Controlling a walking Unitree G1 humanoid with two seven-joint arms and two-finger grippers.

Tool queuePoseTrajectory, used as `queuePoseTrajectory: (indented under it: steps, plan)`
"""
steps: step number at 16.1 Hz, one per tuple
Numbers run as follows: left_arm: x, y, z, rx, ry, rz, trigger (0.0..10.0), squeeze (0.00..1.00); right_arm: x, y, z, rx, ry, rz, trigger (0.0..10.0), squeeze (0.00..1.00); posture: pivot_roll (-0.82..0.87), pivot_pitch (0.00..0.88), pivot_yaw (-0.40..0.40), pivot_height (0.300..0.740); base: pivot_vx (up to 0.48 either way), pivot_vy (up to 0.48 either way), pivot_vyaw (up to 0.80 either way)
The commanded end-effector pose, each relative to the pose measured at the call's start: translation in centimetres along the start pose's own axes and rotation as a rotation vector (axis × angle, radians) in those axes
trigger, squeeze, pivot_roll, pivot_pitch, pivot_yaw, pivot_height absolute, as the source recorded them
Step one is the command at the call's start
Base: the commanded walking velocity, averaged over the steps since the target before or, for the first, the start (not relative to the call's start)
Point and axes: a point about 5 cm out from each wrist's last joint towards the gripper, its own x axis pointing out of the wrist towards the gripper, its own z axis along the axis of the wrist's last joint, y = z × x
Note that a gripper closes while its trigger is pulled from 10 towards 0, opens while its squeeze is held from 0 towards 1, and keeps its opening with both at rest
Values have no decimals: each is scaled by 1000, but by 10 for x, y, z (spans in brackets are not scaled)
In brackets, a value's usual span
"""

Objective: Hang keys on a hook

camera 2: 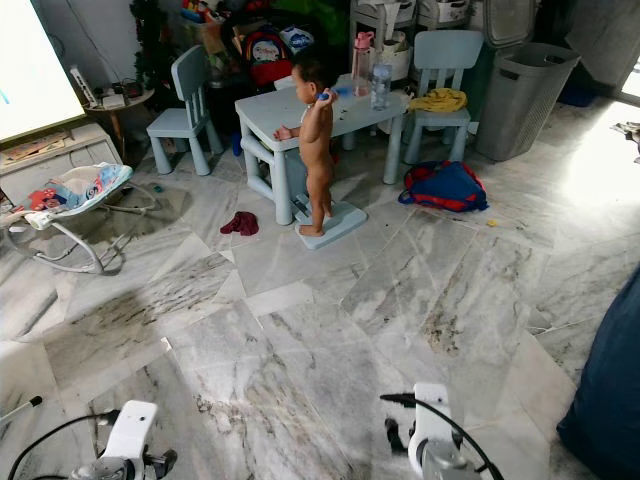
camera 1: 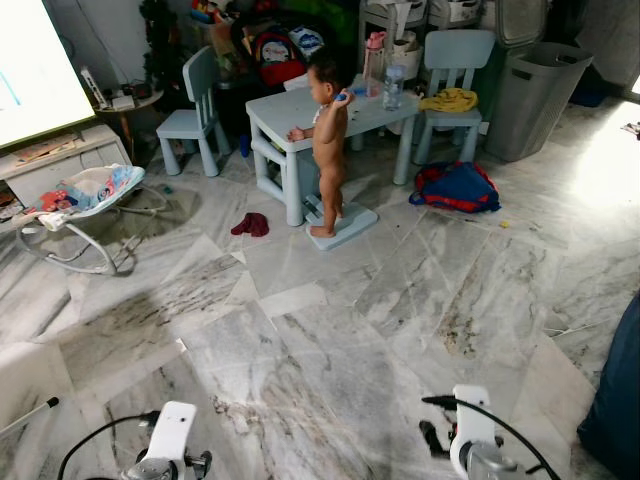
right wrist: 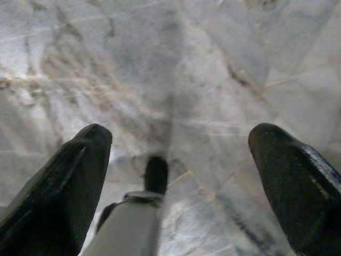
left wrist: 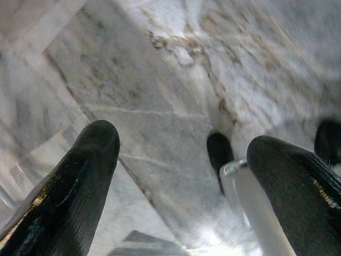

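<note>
My left arm point(camera 1: 170, 440) and right arm point(camera 1: 470, 432) hang low at the bottom of the head views, over grey marble floor point(camera 1: 330, 330). In the left wrist view my left gripper point(left wrist: 181, 144) is open, its two black fingers wide apart with bare marble between them. My right gripper point(right wrist: 181, 136) is open too, with only floor between its fingers. Neither holds anything.
A person point(camera 1: 328, 140) stands on a low step at a pale blue table point(camera 1: 290, 112) with two matching chairs. A baby bouncer point(camera 1: 80, 200) sits at the left, a grey laundry basket point(camera 1: 535, 95) at the back right. A red-blue bag point(camera 1: 458, 187), dark red cloth point(camera 1: 250, 224) and dark blue bulk point(camera 1: 615, 400) lie on the floor.
</note>
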Motion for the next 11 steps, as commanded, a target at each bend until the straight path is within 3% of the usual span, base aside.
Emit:
queuePoseTrajectory:
  steps: [1,4,6,11]
  plan:
    - [0,4,1,-81,-7,27,10000,0,0,6,-8,19,38,36,10000,0,-76,0,25,740,0,0,0]
    - [0,-5,-7,-129,34,15,10000,0,-1,6,-14,57,69,21,10000,0,-79,0,26,740,0,0,0]
    - [1,-14,-9,-119,45,-18,10000,0,-1,5,-14,19,74,52,10000,0,-84,0,28,740,0,0,0]
    - [2,-20,-9,-171,51,-40,10000,0,-1,1,-13,-13,85,47,10000,0,-89,0,31,740,0,0,0]
